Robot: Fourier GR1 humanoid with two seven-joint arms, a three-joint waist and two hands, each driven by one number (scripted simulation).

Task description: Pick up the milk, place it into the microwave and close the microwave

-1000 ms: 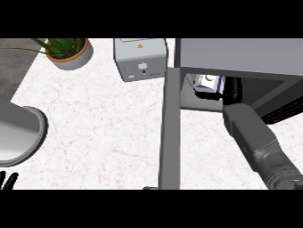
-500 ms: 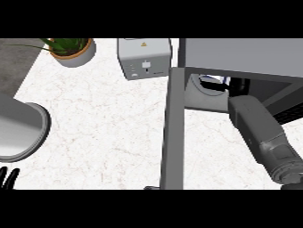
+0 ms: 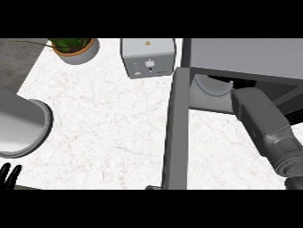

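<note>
In the head view, you see the right forearm (image 3: 267,127) reaching into the open microwave (image 3: 246,62), its robot hand hidden inside; whether it is open cannot be told. The milk is not visible. The left robot hand (image 3: 1,175) rests at the lower left edge, fingers straight, over the bench (image 3: 108,116).

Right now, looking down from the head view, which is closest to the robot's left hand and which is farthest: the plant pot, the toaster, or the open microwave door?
From the left hand, bottom left corner:
1. Microwave door, open, edge-on at centre.
2. Plant pot, top left.
3. Toaster, top centre, beside the microwave.
</note>
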